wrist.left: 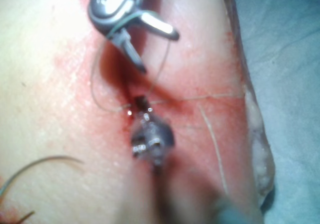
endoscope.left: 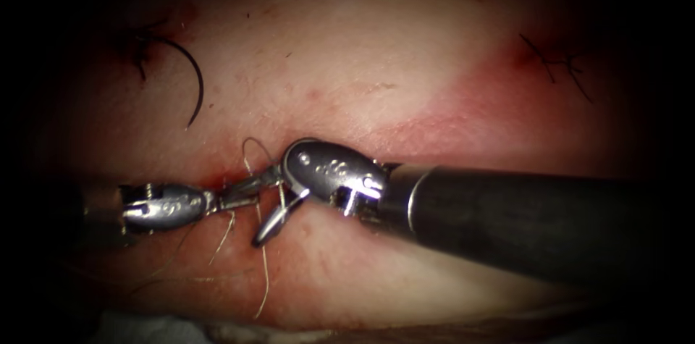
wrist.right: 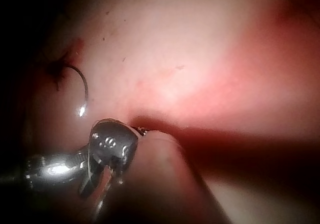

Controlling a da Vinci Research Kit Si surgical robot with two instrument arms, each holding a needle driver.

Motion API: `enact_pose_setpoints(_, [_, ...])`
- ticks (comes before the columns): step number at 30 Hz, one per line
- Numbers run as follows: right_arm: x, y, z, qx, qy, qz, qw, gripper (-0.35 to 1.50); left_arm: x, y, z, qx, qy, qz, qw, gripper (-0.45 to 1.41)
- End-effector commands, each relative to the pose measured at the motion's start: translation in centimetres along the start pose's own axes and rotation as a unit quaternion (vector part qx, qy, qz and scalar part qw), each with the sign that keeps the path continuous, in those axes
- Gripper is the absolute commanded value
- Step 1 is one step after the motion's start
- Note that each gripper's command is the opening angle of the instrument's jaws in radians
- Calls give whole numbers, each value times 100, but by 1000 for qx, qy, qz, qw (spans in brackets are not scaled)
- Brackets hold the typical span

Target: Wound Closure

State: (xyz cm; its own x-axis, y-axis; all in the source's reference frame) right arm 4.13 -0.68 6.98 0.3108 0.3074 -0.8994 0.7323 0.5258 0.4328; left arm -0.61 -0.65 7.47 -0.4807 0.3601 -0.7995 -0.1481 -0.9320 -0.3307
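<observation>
The curved needle (endoscope.left: 194,83) lies on the tissue (endoscope.left: 347,61) at the far left, above the cut (endoscope.left: 405,130), and neither tool holds it. One of its ends meets a dark stitch mark (endoscope.left: 142,48); whether that end is in the tissue I cannot tell. It also appears as needle (wrist.right: 84,92). My left tool (endoscope.left: 264,179) reaches in from the left with its jaws shut on the pale thread (endoscope.left: 253,147) at the cut. In its own view the left tool (wrist.left: 142,104) grips thread (wrist.left: 165,69). My right tool (endoscope.left: 271,210) stands open astride that thread, holding nothing, as does right tool (wrist.left: 159,52).
Loose thread ends (endoscope.left: 264,279) trail down over the tissue in front of the cut. An older stitch with dark cut ends (endoscope.left: 557,61) sits at the upper right. Red fluid (endoscope.left: 217,179) stains the cut's edges. Blue cloth (wrist.left: 290,59) borders the tissue's edge.
</observation>
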Motion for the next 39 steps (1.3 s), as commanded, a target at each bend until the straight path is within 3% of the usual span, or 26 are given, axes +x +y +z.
enact_pose_setpoints(1, [-12,3,16,14,-10,-2,1000,85,-4,4,10,-3,0,0,1000,-45])
enact_pose_setpoints(8, [-47,-11,69,112,-92,-59,988,85,-7,13,16,-18,-7,9,1000,-45])
enact_pose_setpoints(14, [-56,-17,92,153,-144,-85,974,80,-6,21,11,-23,-9,10,1000,-45])
enact_pose_setpoints(20, [-52,4,108,112,-200,-116,967,78,-5,22,7,-25,-8,10,1000,-45])
enact_pose_setpoints(27, [-51,19,107,91,-303,-144,938,76,-5,26,-1,-25,-9,9,1000,-45])
enact_pose_setpoints(34, [-52,-2,117,138,-305,-139,932,75,-5,25,-6,-25,-9,9,1000,-45])
enact_pose_setpoints(39, [-72,-2,129,149,-321,-139,925,75,-6,24,-9,-25,-9,9,1000,-45])
